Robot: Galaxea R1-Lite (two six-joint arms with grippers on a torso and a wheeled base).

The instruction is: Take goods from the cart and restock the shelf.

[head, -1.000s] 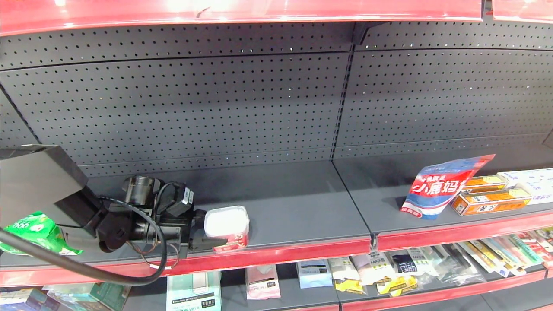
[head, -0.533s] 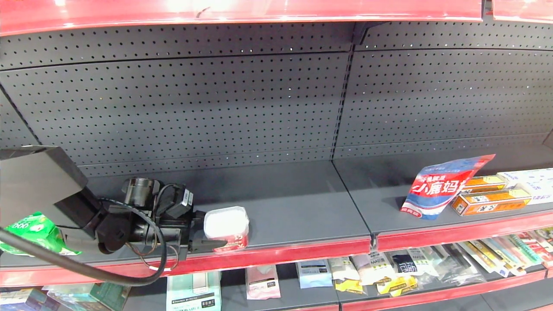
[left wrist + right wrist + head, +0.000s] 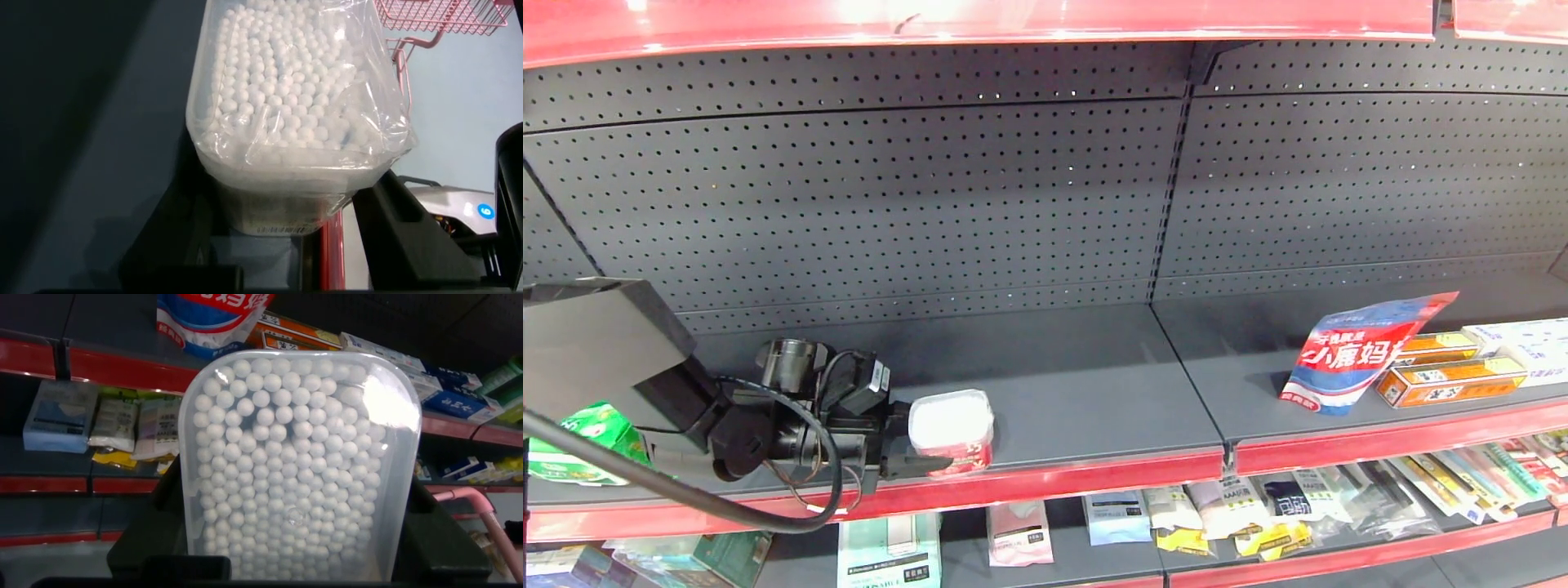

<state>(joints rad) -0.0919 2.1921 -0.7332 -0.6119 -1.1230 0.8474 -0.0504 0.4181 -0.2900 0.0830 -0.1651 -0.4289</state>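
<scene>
Left gripper (image 3: 935, 443) reaches in from the left, low over the shelf (image 3: 1078, 392), fingers opening around a tub of white beads (image 3: 952, 420). One finger is on the tub's near side, the other on its far side. The tub sits at the near edge of the left bay, just behind the red price rail (image 3: 1054, 483). From the left wrist, the same tub (image 3: 294, 106) sits between the fingers, with a pink wire cart (image 3: 441, 18) beyond. The right gripper (image 3: 298, 518) is closed on a second tub (image 3: 298, 441), held up in front of the lower shelves. A green pack (image 3: 580, 445) lies far left; a red-blue pouch (image 3: 1356, 351) leans on orange boxes (image 3: 1450, 380) in the right bay.
</scene>
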